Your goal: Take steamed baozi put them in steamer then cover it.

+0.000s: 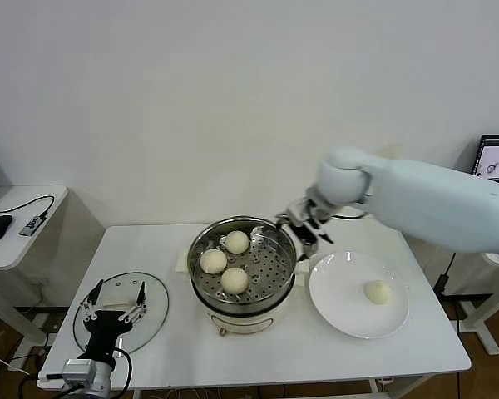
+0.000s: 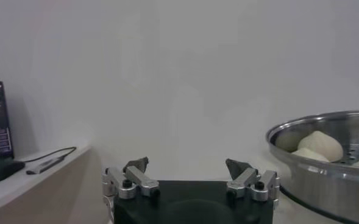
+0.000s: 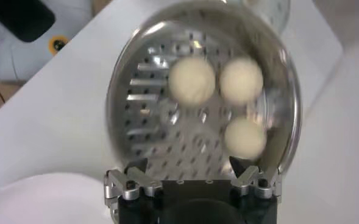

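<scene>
- Stainless steel is the big thing here: the steamer point(image 1: 270, 270) is a round shiny basket with a floor full of little slots, sitting on a white cooker base point(image 1: 243, 320) in the middle of the white desk point(image 1: 416, 349).
- Three steamed baozi point(image 1: 234, 279) sit inside the steamer, bunched on its left half. They're smooth, round, pale cream, and close enough to nearly touch.
- One more bun point(image 1: 377, 291) is on the flat white plate point(image 1: 337, 312) just right of the steamer, so four buns total.
- Cover point(image 1: 154, 295): one round clear glass lid with a metal rim, lying flat on the desk well left of the steamer. Its handle shows between the left claw's open jaws.
- Right claw point(image 1: 306, 235) hangs over the steamer's right rim, jaws spread wide and holding nothing. In the right wrist view its dark fingertips point(image 3: 136, 167) frame the perforated floor with the three buns beyond.
- Left claw point(image 1: 115, 293) is parked over the cover, left of the steamer, jaws also wide and empty.
- One white side table point(image 1: 41, 216) stands further left of the steamer, with a cable on it.
</scene>
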